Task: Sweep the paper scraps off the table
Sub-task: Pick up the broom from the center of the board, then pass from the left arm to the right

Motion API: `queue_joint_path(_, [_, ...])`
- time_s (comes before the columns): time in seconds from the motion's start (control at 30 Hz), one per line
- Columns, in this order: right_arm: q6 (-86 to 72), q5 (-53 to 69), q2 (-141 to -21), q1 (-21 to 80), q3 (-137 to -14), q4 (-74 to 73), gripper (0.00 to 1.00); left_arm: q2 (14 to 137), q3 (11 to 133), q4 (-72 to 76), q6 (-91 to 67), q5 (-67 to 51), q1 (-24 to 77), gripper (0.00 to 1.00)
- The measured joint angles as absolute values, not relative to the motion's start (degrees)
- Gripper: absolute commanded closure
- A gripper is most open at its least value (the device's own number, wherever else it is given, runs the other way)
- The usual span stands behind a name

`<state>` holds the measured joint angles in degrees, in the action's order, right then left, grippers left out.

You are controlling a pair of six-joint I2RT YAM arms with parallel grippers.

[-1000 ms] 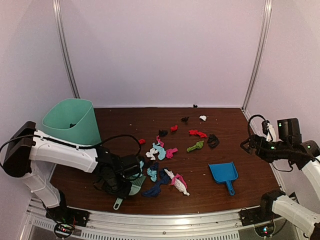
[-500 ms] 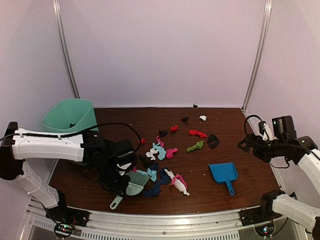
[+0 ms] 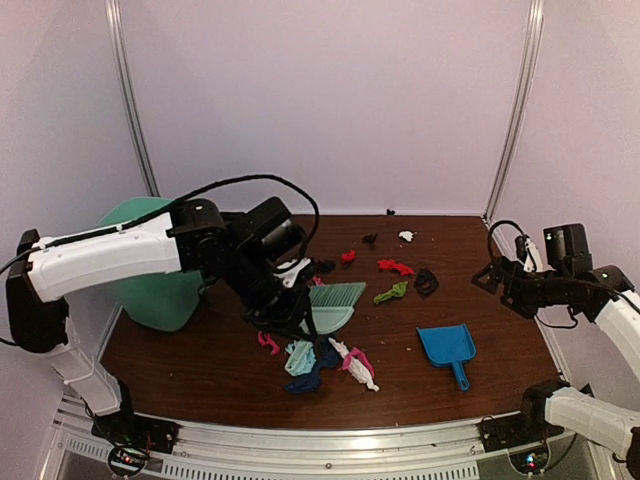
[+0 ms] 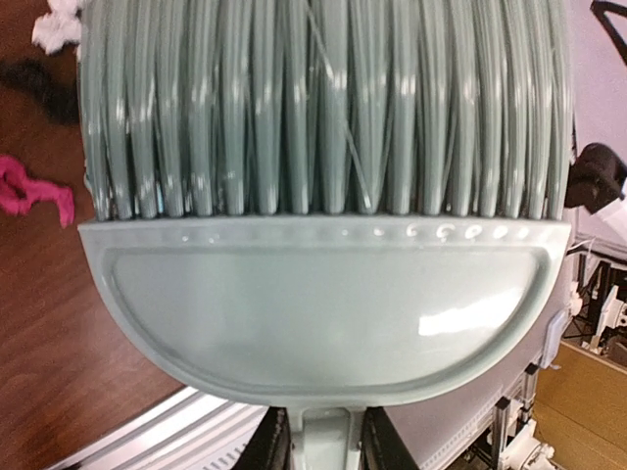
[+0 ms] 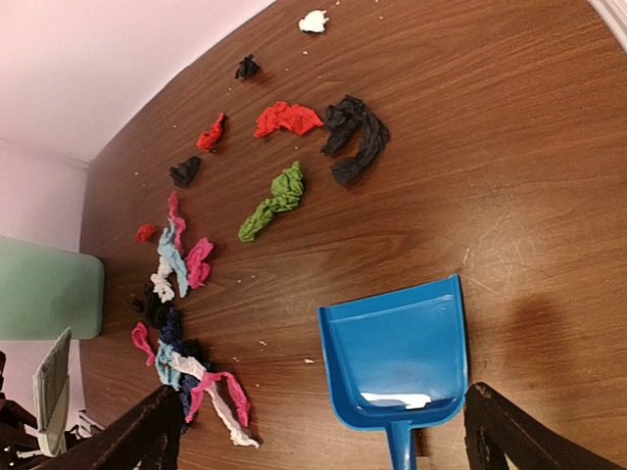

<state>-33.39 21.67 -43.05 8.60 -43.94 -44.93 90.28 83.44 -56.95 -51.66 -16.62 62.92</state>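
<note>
Paper scraps (image 3: 352,363) lie on the desk (image 3: 500,330). A tight cluster of pink, white, cyan and navy pieces sits just on the near side of the left hand (image 3: 288,288). Red, green, black and white pieces are strewn singly toward the far edge, between the two hands. All are small, crumpled and twisted. The left hand pinches the handle of a pale green brush (image 3: 335,300), which appears raised off the desk. The right hand (image 3: 497,280) has its fingers spread wide and empty, well apart from the scraps, by the right edge. A blue dustpan (image 3: 447,345) lies right of the cluster, and a mint-green bin (image 3: 150,290) stands far left
</note>
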Motion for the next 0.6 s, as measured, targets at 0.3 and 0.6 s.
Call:
queue_joint_path(0.3, [-42.57, 29.95, -44.03, 10.17, -46.59, -36.47, 0.01, 104.29, 101.34, -52.51, -56.8, -11.14, 59.92, 0.81])
queue_joint_path(0.6, [-52.16, 26.24, -44.38, 21.5, -48.05, -26.17, 0.02, 110.59, 110.56, -44.97, -65.56, -5.04, 56.62, 0.8])
